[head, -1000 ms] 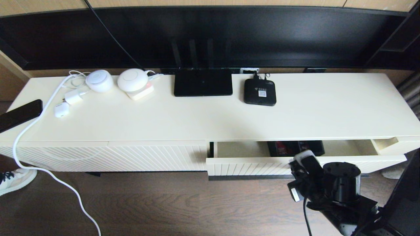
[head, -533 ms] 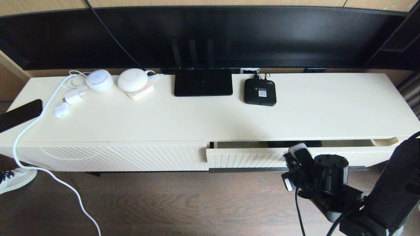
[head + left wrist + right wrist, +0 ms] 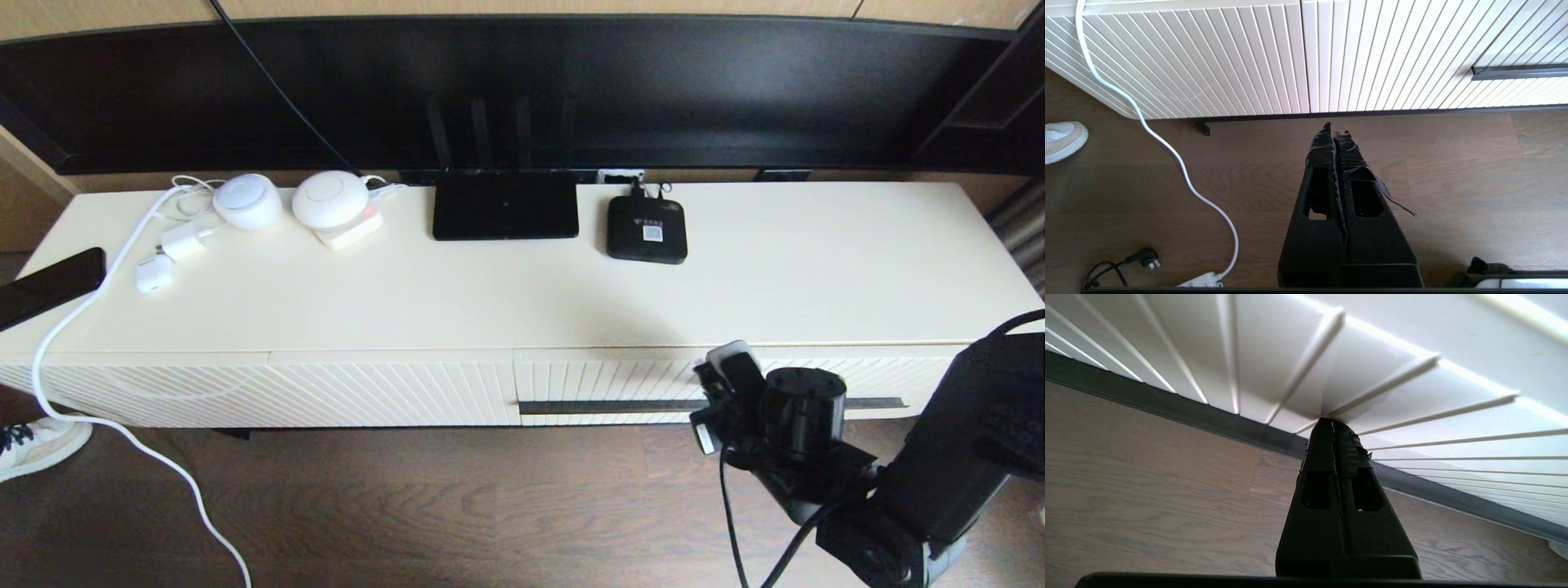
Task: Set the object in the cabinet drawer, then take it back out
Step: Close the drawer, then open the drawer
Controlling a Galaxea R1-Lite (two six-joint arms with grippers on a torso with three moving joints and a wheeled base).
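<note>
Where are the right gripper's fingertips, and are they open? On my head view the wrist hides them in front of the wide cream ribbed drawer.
Observer: The right wrist view shows the right gripper shut, with its tips against the vertically ribbed cream drawer front.
Operator: And the left arm? It isn't in my view at all.
Observer: The left gripper is shut too. It hangs above the brown wooden floor in front of the cabinet and holds nothing.
Operator: Is it near the handle?
Observer: No. The end of the long thin dark bar handle is in its camera's view, but clearly apart from the fingertips.
</note>
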